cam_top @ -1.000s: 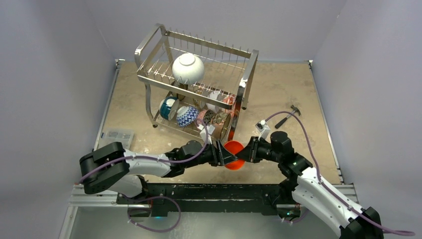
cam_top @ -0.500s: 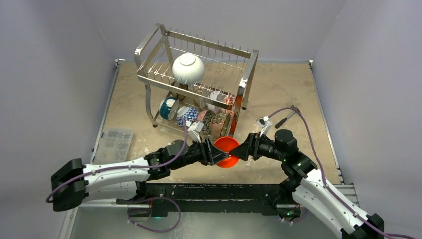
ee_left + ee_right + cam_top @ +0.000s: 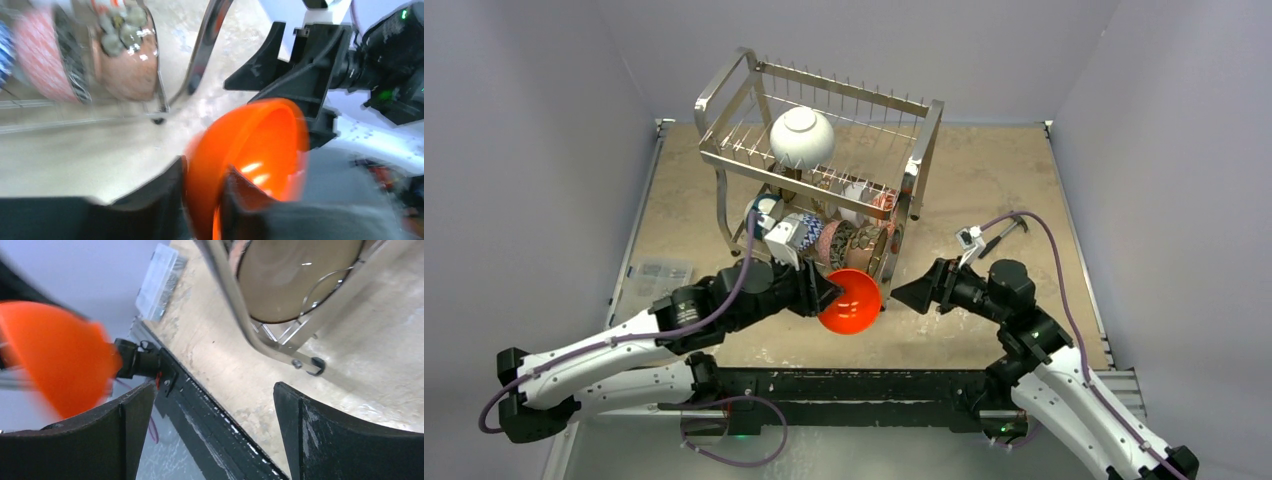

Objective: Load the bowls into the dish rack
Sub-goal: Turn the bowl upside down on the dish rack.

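In the top view my left gripper (image 3: 828, 294) is shut on the rim of an orange bowl (image 3: 851, 301), held just in front of the dish rack (image 3: 921, 150). The left wrist view shows one finger inside and one outside the orange bowl (image 3: 255, 145), my left gripper (image 3: 204, 176) pinching its wall. My right gripper (image 3: 916, 296) stands open and empty to the bowl's right, apart from it. Between the spread jaws of my right gripper (image 3: 212, 397) there is only table edge. A white bowl (image 3: 802, 137) sits on the upper tier. Teal (image 3: 762, 213), blue-and-white (image 3: 802, 233), red-patterned (image 3: 834, 241) and tan (image 3: 870, 248) bowls stand on the lower tier.
A hammer (image 3: 1004, 232) lies on the table to the right of the rack. A clear plastic box (image 3: 656, 276) sits near the table's left front edge. The black base rail (image 3: 844, 385) runs along the near edge.
My right gripper has opened, let go of the orange bowl and risen a little. The left gripper has closed on the bowl and carried it left, toward the rack's front.
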Controlling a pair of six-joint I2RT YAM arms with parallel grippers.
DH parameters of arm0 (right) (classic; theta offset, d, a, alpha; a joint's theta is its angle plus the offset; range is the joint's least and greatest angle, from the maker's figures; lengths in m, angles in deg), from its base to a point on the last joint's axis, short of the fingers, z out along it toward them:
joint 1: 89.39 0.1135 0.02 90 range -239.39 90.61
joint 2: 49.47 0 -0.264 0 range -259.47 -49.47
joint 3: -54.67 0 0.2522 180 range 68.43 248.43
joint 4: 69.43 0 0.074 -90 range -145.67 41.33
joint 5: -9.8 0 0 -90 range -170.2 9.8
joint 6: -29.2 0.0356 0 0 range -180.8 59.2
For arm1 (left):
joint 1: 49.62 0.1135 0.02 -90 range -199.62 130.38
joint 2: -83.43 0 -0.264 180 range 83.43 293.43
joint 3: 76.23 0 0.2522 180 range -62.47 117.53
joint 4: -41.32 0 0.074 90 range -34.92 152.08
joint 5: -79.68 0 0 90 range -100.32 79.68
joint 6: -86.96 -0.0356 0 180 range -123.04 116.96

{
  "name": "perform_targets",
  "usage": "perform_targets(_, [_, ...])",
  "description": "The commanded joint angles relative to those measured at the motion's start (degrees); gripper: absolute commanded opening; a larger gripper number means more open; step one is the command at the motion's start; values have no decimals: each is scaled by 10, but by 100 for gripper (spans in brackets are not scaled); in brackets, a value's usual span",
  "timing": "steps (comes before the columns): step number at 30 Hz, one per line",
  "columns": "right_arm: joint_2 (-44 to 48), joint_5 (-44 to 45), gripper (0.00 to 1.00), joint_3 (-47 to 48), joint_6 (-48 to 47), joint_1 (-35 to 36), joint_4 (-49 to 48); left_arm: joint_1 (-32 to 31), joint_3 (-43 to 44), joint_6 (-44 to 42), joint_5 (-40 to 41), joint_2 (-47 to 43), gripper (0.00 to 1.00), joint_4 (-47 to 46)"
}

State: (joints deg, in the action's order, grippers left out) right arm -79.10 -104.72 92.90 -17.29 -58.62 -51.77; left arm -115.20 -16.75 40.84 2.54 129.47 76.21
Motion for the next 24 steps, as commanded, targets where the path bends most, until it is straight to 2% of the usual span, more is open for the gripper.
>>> perform_targets(1, [-6, 34, 91, 7, -12, -6, 22, 0, 106, -61, 25, 9, 17, 67])
perform_targets(7, [-8, 35, 91, 10, -15, -5, 24, 1, 191, -105, 36, 48, 16, 103])
perform_targets(10, [-7, 30, 91, 11, -15, -6, 21, 1, 204, -117, 46, 59, 15, 107])
perform_targets(13, [-8, 13, 91, 17, -12, -6, 11, 1, 188, -121, 56, 70, 10, 110])
perform_targets(17, [-7, -32, 94, 26, -4, -6, -30, 1, 147, -109, 75, 95, 0, 102])
perform_targets(24, [-14, -96, 95, -4, 58, -5, -133, 1, 86, -80, 79, 158, 0, 16])
